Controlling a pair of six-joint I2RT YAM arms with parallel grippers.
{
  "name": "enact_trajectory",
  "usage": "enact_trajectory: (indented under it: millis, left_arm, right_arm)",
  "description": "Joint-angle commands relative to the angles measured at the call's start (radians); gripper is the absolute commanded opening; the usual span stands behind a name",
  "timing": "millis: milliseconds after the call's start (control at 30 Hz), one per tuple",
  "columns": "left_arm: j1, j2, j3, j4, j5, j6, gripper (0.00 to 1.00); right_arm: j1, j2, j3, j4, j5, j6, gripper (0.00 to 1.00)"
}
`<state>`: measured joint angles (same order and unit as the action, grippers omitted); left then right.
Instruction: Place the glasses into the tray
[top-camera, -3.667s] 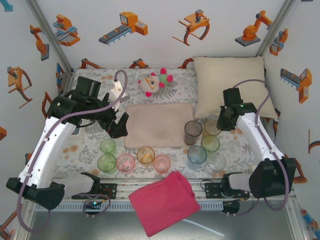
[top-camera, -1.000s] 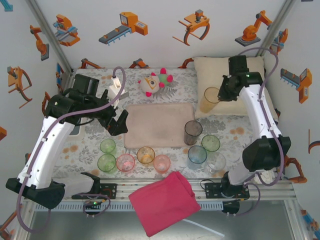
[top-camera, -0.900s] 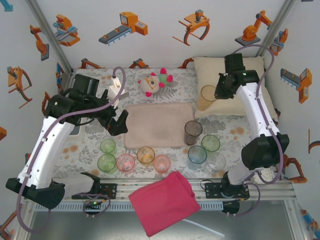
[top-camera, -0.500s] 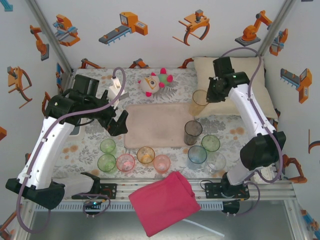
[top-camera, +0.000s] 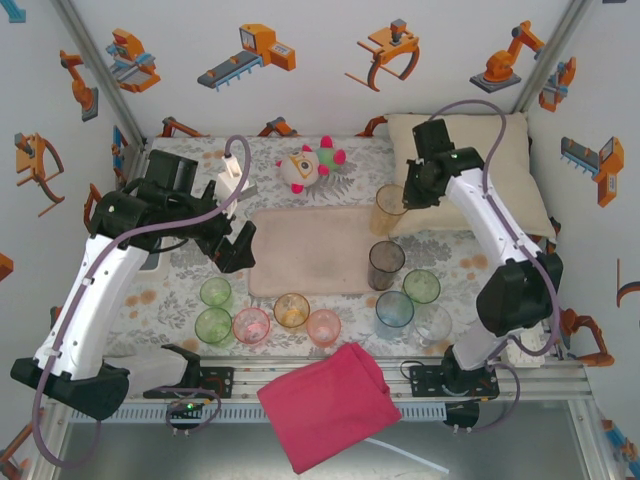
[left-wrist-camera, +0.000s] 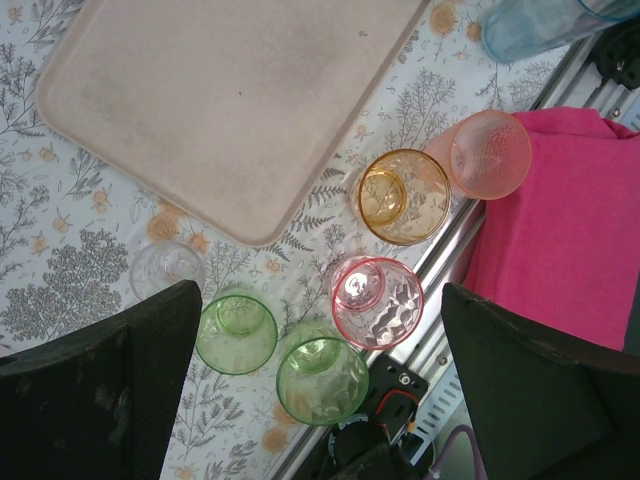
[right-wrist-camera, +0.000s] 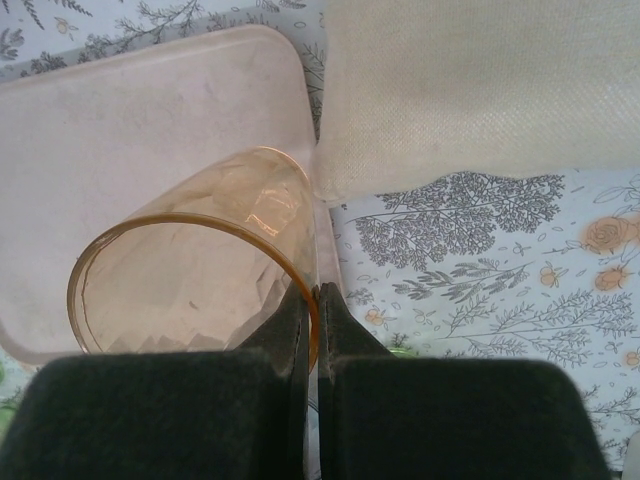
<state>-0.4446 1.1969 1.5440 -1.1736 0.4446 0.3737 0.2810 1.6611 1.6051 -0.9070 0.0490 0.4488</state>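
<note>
Top view: I read the right end effector (top-camera: 403, 198) clamped on an amber glass (top-camera: 388, 208), with the tray (top-camera: 315, 255) corner beneath it and the pillow (top-camera: 470, 165) just behind. The left end effector (top-camera: 236, 250) is spread wide, the tray just to its right, and the other glasses (top-camera: 290, 310), except the gray one in the tray, stand on the table (top-camera: 150, 300) nearer the bases. Left wrist: between its parted fingers (left-wrist-camera: 100, 400) stand two green, one pink and one orange glass, all off the tray. Right wrist: the fingers (right-wrist-camera: 290, 340) pinch narrow on the tilted amber glass's near rim, over the tray corner.
</note>
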Motion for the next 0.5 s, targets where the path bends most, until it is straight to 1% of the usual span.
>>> enact_trajectory:
  millis: [0, 467]
  left_arm:
    - [-0.002, -0.020, -0.012, 0.003, 0.010, -0.003, 0.97]
    - [-0.002, -0.024, -0.012, 0.003, 0.017, -0.002, 0.97]
  right_arm:
    - [0.017, 0.013, -0.005, 0.025, 0.017, 0.018, 0.00]
    - [0.042, 0.008, -0.094, 0.051, 0.061, 0.022, 0.00]
